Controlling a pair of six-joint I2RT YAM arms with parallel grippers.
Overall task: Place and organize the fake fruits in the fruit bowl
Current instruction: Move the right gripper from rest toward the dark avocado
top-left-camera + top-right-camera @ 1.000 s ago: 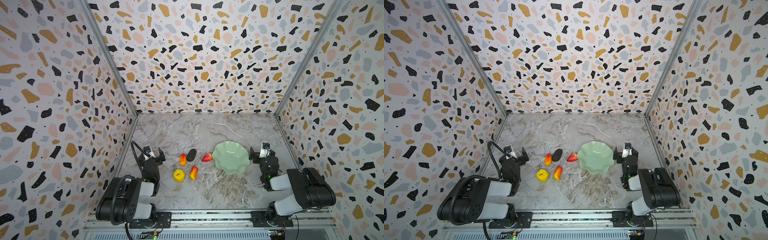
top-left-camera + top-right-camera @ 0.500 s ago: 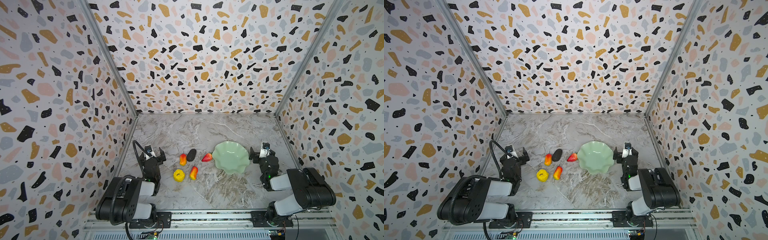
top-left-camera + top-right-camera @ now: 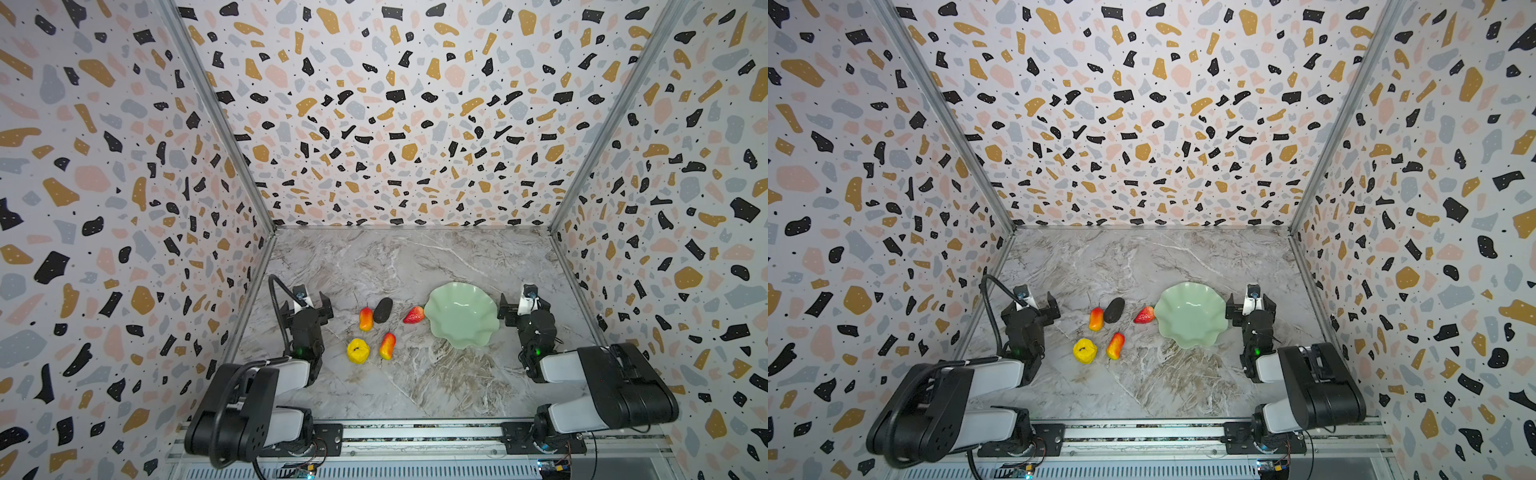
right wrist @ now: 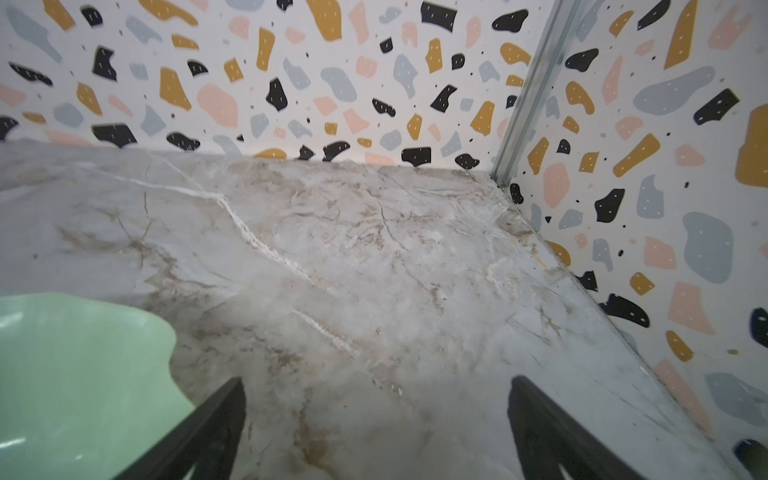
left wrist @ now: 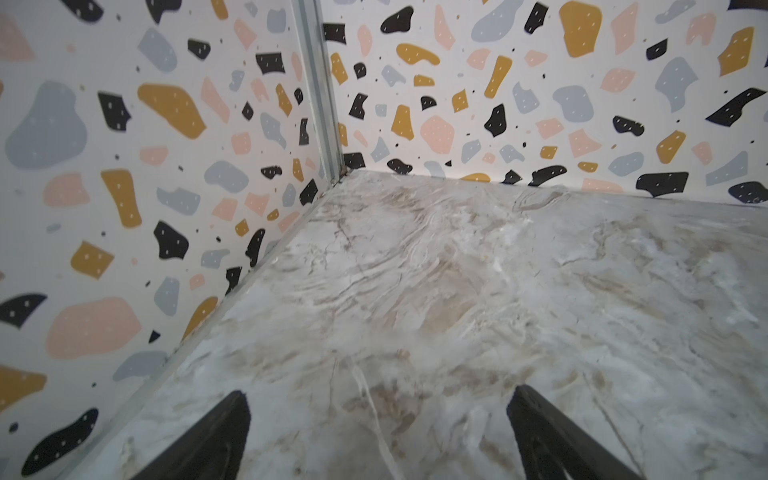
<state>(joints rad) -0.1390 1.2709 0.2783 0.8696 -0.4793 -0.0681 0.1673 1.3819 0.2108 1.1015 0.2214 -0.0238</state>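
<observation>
Fruit bowl (image 3: pixel 462 316) as the landmark, Mira says; where does each piece lie from it, and which way does it point?

Tom: All five lie on the marble table (image 3: pixel 395 257) outside the bowl, off its left rim in both top views; the strawberry (image 3: pixel 414 315) is just beside that rim, broad end toward the bowl, tapered end away from it; whether it touches, I cannot tell.

Mira: And farther out?

Tom: The avocado (image 3: pixel 382 310) comes next, long axis crosswise to the line toward the bowl, its upper end leaning bowlward; the upper mango (image 3: pixel 365 318) sits just beside it on the side away from the bowl, axis nearly parallel, red end up; the lower mango (image 3: pixel 387 345) is well apart from the bowl, red end tilted toward it, yellow end away; the bumpy yellow fruit (image 3: pixel 358 350) sits just beside that mango and farthest from the bowl; it is round, with no axis to speak of.

Mira: The pincers?

Tom: The left gripper (image 3: pixel 306 309) is beyond all the fruits from the bowl, released, jaws spread wide over the marble; the right gripper (image 4: pixel 378 384) is just beside the bowl's opposite rim, likewise released and wide; every fruit lies across the bowl from it; in the right wrist view the wavy rim lies beside one of its fingers (image 4: pixel 216 419).
</observation>
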